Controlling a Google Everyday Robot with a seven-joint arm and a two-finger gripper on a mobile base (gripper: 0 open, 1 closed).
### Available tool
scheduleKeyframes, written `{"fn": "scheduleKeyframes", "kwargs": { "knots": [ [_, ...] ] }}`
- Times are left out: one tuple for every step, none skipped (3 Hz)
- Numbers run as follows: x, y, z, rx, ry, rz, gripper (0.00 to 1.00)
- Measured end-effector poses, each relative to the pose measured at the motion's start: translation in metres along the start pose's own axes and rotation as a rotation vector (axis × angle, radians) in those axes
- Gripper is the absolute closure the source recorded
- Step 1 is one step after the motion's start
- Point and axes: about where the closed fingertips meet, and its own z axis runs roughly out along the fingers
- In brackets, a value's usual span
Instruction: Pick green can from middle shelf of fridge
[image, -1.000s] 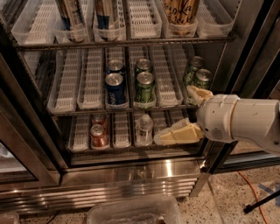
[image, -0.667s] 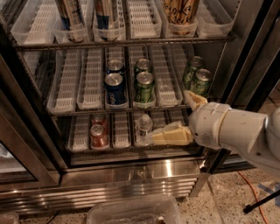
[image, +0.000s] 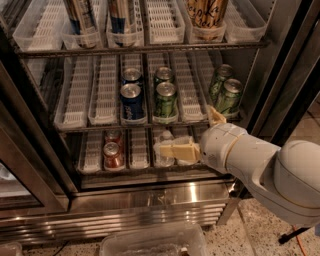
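Two cream fingers (image: 175, 150) spreading wide with nothing between them, gripper (image: 190, 132) sliding further left than a second ago, hanging low before the lower shelf (image: 135, 169), green can (image: 165, 100) sitting untouched above, front of the middle shelf (image: 100, 126) in the fridge (image: 150, 200), just beside the blue can (image: 132, 102)

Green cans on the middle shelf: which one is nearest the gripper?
The front green can of the far-right pair; the open gripper sits just below-left of it, while the others stand farther left or behind.
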Motion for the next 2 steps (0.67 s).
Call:
{"fn": "scheduleKeyframes", "kwargs": {
  "knots": [
    [0.004,-0.008,0.016,0.051,-0.056,0.036,0.00],
    [0.008,-0.014,0.031,0.095,-0.121,0.051,0.00]
  ]
}}
